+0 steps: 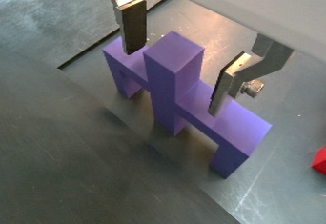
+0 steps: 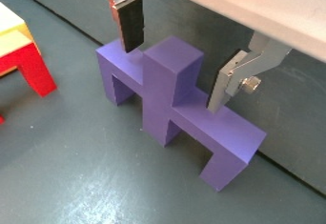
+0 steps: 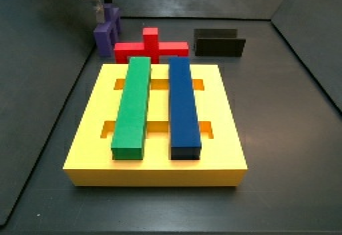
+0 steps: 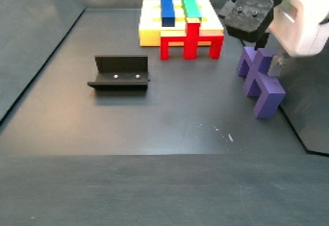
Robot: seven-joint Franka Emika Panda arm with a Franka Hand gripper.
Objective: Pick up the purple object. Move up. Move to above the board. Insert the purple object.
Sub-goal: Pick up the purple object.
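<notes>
Gripper [image 1: 181, 58] lowered over the purple object [image 1: 178, 94], fingers [image 1: 132, 28] spread wide to either side of its raised stem, touching nothing, jaws released. Purple object lying on the dark floor [image 4: 141, 124] beside the wall, well apart from the board [image 3: 94, 139]. In a side view, in plain sight to the left of the red cross block [image 3: 150, 47]; gripper body cut off at the frame edge. Green bar [image 3: 132, 101] and blue bar [image 3: 183, 101] resting on the board. Fixture [image 4: 121, 73] standing alone on the floor.
</notes>
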